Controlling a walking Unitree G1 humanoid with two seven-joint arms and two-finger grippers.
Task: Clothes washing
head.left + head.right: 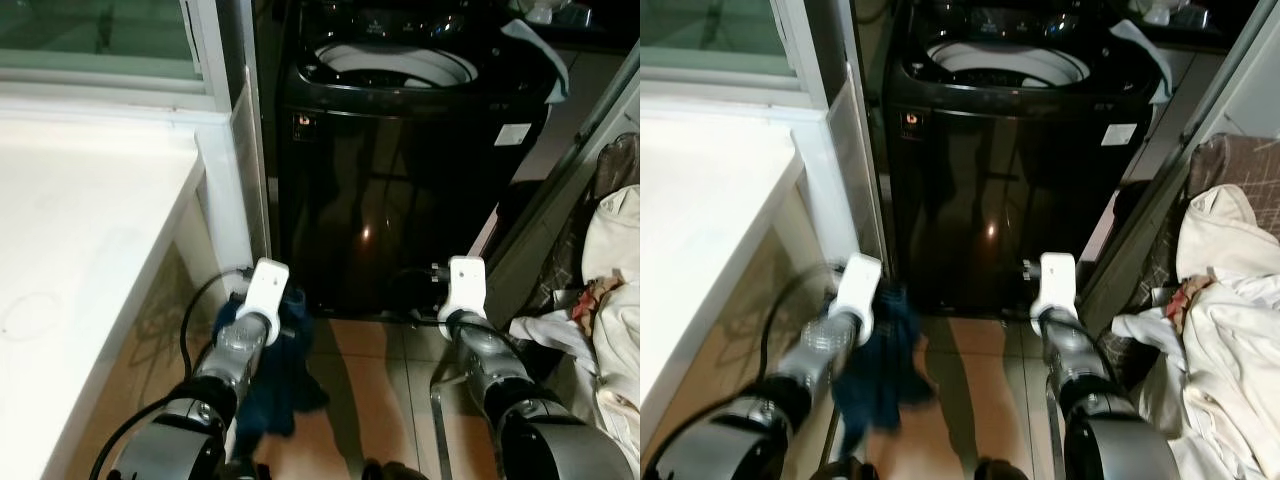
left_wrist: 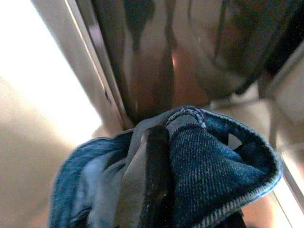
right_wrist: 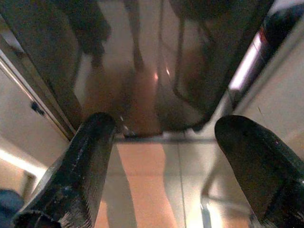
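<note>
A black top-loading washing machine (image 1: pixel 400 180) stands straight ahead with its lid up and the white-rimmed drum opening (image 1: pixel 390 62) showing. My left gripper (image 2: pixel 154 190) is low in front of the machine's left corner, shut on a blue denim garment (image 1: pixel 280 385) that hangs from it toward the floor. The denim (image 2: pixel 209 161) is bunched around the fingers in the left wrist view. My right gripper (image 3: pixel 166 161) is held low before the machine's lower right front, open, with nothing between its two black fingers (image 3: pixel 80 166).
A white counter (image 1: pixel 80 250) runs along the left, close to the machine. A pile of pale clothes (image 1: pixel 620 300) lies at the right. A light cloth (image 1: pixel 545 55) hangs over the machine's far right corner. Tiled floor (image 1: pixel 370 400) lies between my arms.
</note>
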